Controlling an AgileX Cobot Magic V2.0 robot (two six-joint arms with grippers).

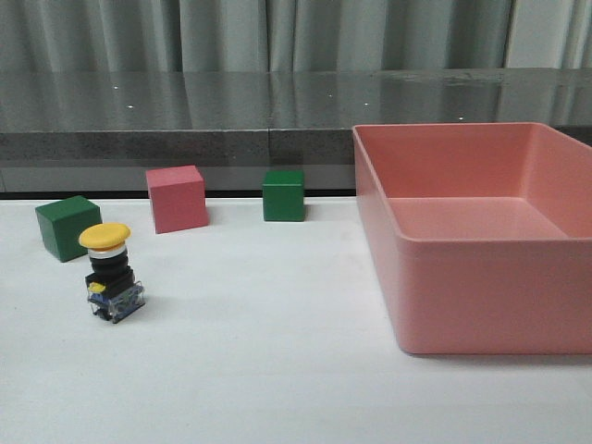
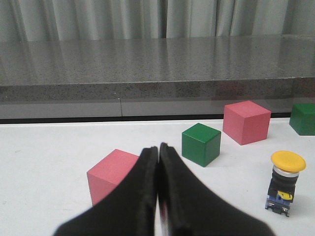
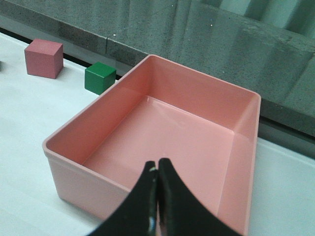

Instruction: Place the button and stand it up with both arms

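pink bin (image 1: pixel 481 277) — right side cut off, arms unseen

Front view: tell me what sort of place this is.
Probably a robot test bench rather than a home or shop: a bare white table, practice props such as coloured cubes, a button and a pink bin, and grey curtains behind.

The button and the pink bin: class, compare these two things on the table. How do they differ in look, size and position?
Colour: the button has a yellow cap, black collar and clear bluish base; the pink bin is one plain colour.
Size: the button is somewhat taller than the nearby cubes; the pink bin is far larger than any of them.
Position: the button stands at the left, the pink bin at the right.
Both rest upright on the white table, untouched by any gripper.
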